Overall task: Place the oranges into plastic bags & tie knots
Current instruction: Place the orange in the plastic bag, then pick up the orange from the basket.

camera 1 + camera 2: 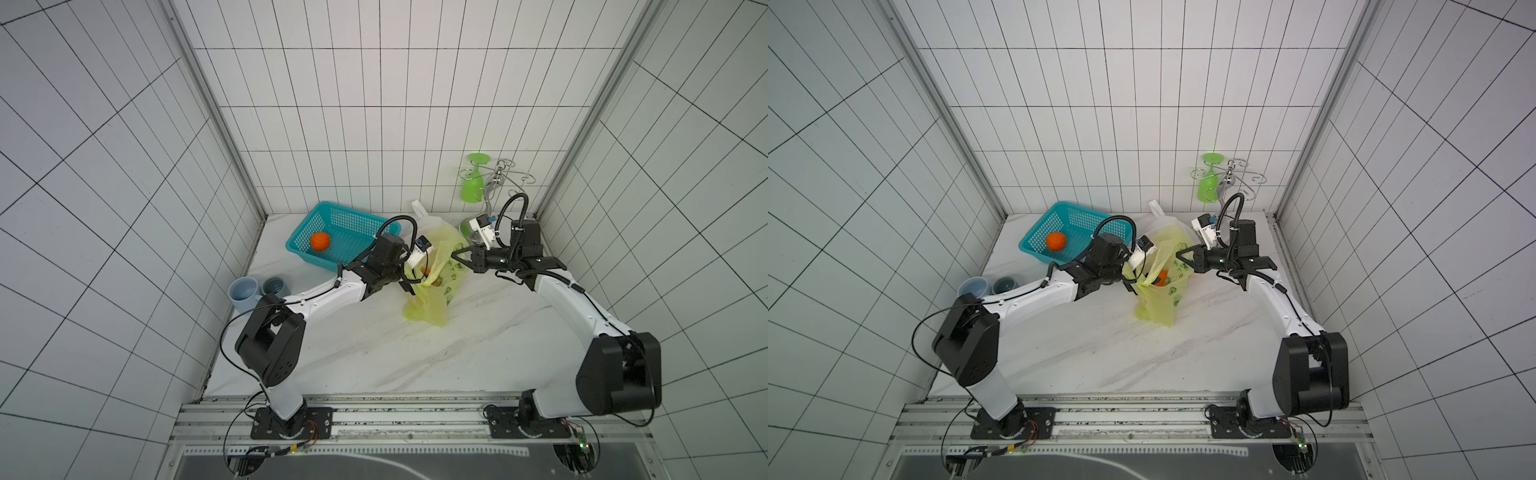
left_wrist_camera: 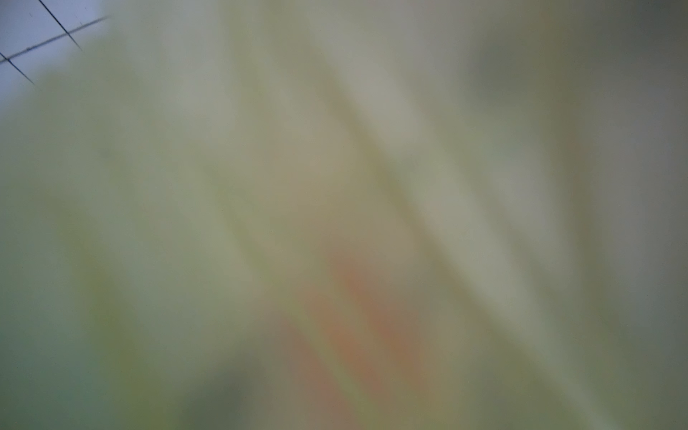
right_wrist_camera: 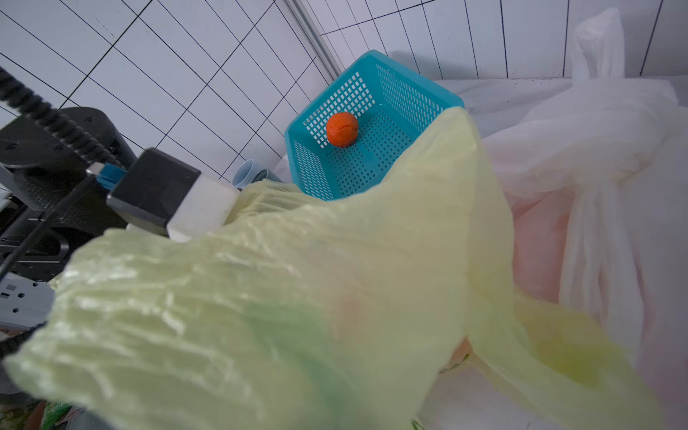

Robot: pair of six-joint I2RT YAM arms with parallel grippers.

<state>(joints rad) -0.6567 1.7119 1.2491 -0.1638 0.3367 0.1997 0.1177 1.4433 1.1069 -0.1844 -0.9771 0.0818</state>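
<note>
With right fingers (image 1: 463,252) pinched shut on the rim of the translucent yellow-green plastic bag (image 1: 428,309) at mid-table, we hold its mouth taut and lift the left fingers (image 1: 406,287), inside and opening wide, straight off the bagged round orange (image 1: 1160,277) toward the last loose orange (image 1: 320,241) in the teal perforated basket (image 1: 357,228) at ten o'clock.

Basket (image 1: 353,227), yellow bag (image 1: 428,309) crowd rear; front tabletop (image 1: 374,357) open

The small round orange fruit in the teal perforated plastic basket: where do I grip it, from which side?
Across its middle, straight down from above: the orange is round, lies alone on the floor of the basket, whose raised walls likely block a sideways approach.
</note>
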